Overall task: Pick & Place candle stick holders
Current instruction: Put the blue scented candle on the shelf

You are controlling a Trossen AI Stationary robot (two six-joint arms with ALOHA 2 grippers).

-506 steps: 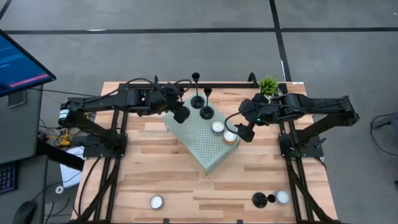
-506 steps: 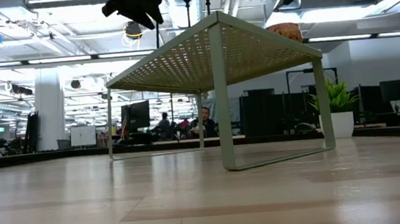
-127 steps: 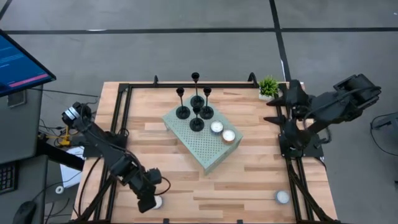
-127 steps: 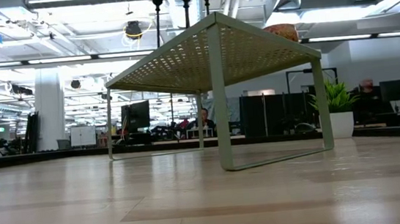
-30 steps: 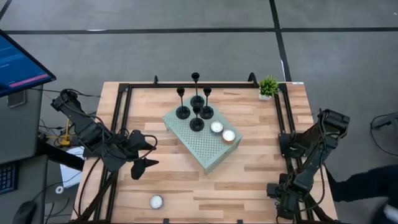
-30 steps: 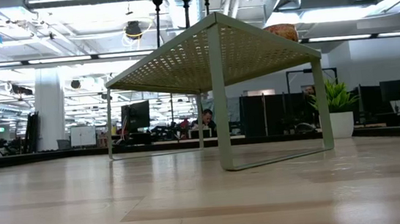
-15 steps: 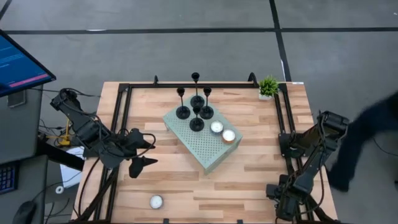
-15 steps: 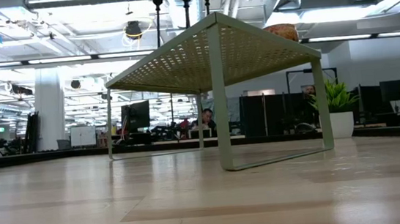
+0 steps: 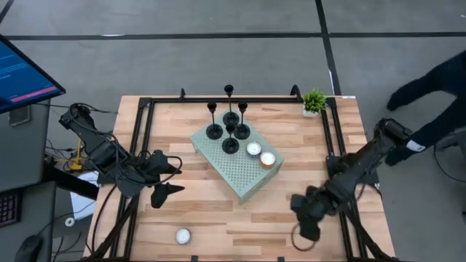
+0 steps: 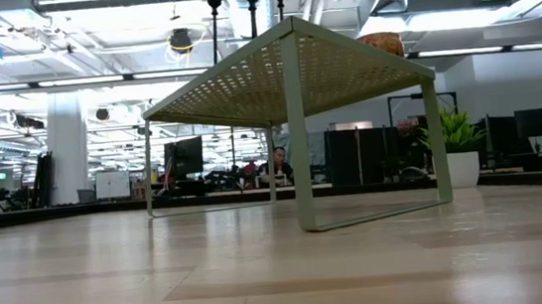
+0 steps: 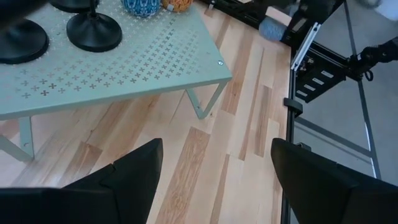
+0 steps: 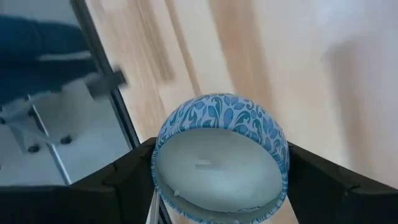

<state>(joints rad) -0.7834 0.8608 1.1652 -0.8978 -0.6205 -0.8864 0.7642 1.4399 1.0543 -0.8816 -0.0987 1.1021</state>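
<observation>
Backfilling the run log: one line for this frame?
holders: four candle stick holders on green stand | left gripper: open, empty | right gripper: shut on blue-patterned tealight | person beside right arm

The tabletop point(image 9: 291, 196) is pale, smooth wood planks. The green stand point(image 9: 234, 169) is perforated matt metal. 4 candle stick holders point(image 9: 230, 144) look matt black.

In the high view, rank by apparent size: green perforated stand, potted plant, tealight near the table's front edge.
1. Green perforated stand, clearly largest.
2. Potted plant.
3. Tealight, clearly smaller than the plant; the gap is wide.
</observation>
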